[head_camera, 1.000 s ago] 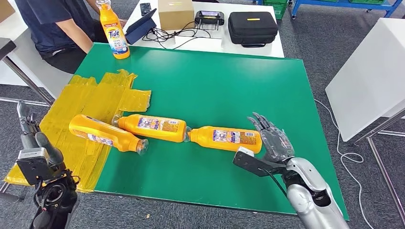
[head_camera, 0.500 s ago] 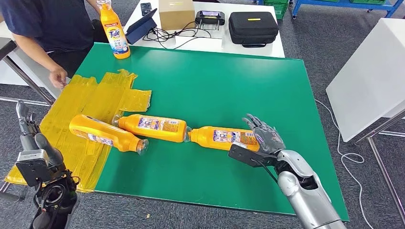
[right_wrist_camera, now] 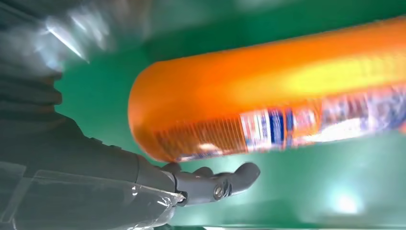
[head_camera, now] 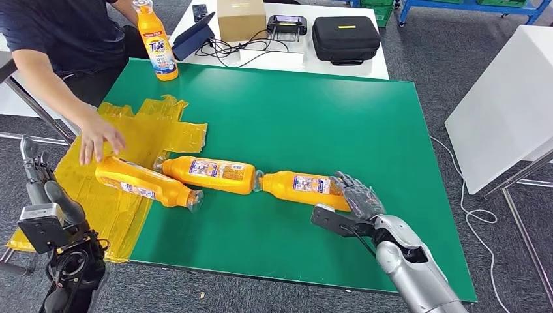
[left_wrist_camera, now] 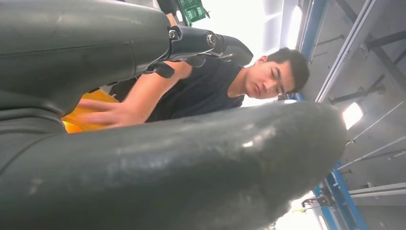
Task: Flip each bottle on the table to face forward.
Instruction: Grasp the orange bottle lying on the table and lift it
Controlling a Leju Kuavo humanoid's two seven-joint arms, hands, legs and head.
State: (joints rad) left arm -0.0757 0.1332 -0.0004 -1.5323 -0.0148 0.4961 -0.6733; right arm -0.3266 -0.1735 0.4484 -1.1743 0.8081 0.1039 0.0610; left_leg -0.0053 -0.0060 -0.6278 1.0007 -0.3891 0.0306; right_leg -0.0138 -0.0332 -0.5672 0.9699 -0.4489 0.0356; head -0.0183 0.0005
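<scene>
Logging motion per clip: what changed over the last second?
The right hand moved in onto the base of the right bottle. A person's hand reached to the left bottle. The bottles and the left hand stayed put.

1. The right arm is reaching in from the lower right in the head view, its silver forearm angling up and to the left over the tabletop [head_camera: 306,117].
2. The right hand [head_camera: 357,195] is lying at the base end of the nearest bottle [head_camera: 301,186], its dark fingers [right_wrist_camera: 218,182] extending over it.
3. The left hand [head_camera: 40,186] is raised beside the tabletop's left edge, fingers pointing upward, holding nothing.
</scene>
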